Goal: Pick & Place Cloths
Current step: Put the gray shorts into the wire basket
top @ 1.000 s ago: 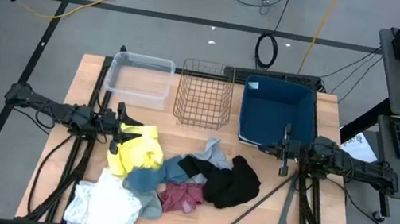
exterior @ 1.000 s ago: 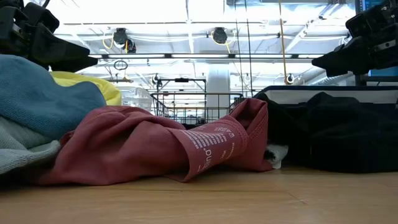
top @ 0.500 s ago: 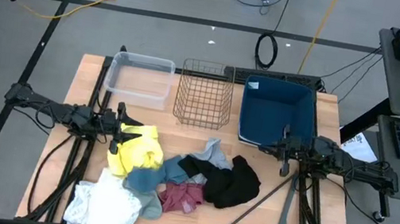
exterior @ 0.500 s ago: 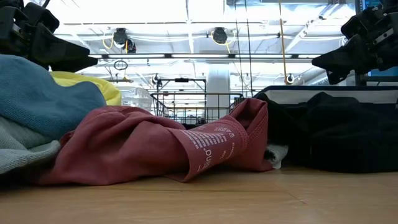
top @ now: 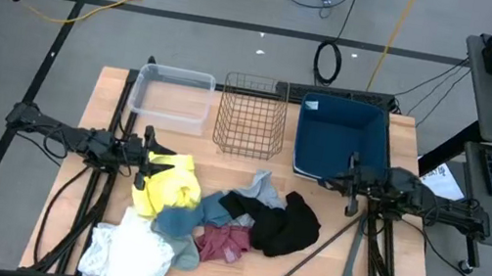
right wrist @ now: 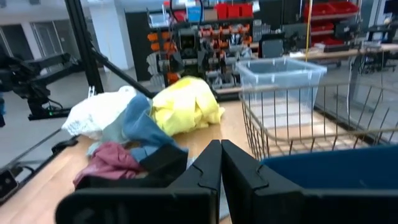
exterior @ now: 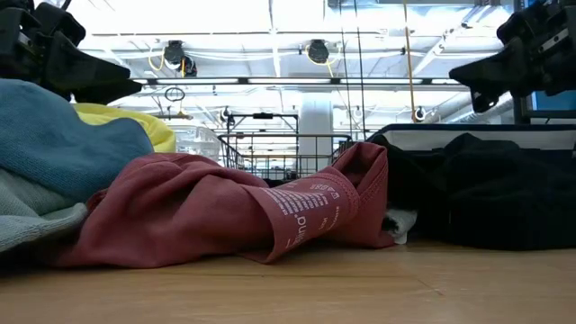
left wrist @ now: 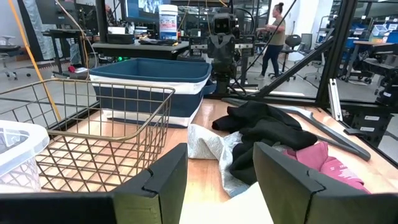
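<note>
Left pincer (top: 145, 156) hovers at left centre of the high view, fingers parted, holding nothing, touching or just over the yellow cloth (top: 167, 183). Right pincer (top: 350, 186) sits at right centre, fingers pressed together, empty, at the near edge of the blue bin (top: 341, 138). Cloths lie heaped mid-bench: teal (top: 179, 222), maroon (top: 224, 243), black (top: 284, 223), grey (top: 263, 187), white (top: 125, 254) at lower left. Likely step: take the yellow one. Best to drop straight onto a raised fold, pinch one layer only, lift clear before heading to a bin. Wire basket (top: 252, 115) and clear tub (top: 171, 96) wait at upper centre.
</note>
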You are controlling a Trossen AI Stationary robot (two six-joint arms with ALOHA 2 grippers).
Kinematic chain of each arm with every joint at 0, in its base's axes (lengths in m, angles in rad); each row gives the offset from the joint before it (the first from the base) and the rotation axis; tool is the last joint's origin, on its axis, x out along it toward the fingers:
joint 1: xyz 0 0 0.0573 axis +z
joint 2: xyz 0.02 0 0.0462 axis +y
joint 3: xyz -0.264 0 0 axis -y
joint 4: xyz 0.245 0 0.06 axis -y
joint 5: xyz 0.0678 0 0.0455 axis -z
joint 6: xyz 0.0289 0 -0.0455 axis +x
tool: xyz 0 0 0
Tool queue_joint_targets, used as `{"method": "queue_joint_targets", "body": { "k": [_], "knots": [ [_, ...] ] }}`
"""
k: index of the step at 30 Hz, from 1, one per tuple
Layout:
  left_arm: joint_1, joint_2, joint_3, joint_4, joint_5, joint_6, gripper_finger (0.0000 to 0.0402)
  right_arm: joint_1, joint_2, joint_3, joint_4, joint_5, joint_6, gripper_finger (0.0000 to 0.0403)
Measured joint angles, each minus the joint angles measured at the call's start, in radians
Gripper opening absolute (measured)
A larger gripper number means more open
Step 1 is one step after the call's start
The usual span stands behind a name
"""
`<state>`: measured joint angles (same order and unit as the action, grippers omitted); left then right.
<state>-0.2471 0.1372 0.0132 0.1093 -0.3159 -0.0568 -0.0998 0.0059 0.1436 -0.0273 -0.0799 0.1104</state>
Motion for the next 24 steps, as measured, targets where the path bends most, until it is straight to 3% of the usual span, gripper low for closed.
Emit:
{"method": "queue_joint_targets", "body": {
  "k": [14, 24],
  "knots": [
    [0.000, 0.000, 0.000, 0.000, 0.000, -0.002, 0.0184, 0.000, 0.014, 0.000, 0.050, -0.004, -0.025, 0.0004],
    [0.000, 0.000, 0.000, 0.000, 0.000, -0.054, 0.0184, 0.024, 0.190, 0.000, 0.403, -0.139, -0.083, 0.0004]
  ]
}}
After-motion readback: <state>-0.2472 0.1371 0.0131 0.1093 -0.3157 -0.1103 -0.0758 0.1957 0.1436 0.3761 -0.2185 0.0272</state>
